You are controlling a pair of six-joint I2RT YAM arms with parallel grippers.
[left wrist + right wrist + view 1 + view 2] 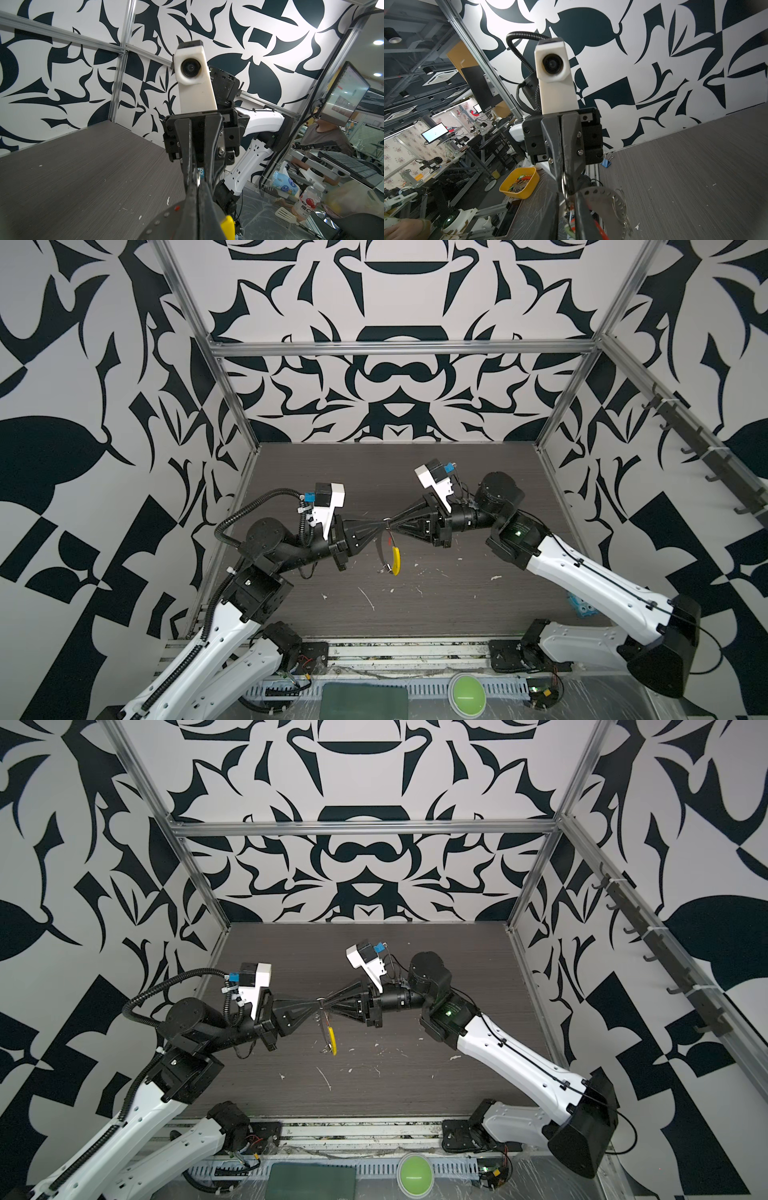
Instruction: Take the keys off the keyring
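End effectors (386,526) tip-to-tip — keyring (396,560) dangling, yellow-sleeved

Robotics lab: aluminium-framed cell (399,349), patterned walls (399,294), monitors (435,134), workbenches (446,164) beyond.

Left gripper (379,527) and right gripper (393,525) stood tip to tip, keyring (397,559) dangling beneath — no passage there; the table (332,472) all around lay open, walled on three sides.

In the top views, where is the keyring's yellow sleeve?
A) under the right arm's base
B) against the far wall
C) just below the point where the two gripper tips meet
C: in a top view the yellow sleeve of the keyring shows just beneath where the left gripper and right gripper meet tip to tip.
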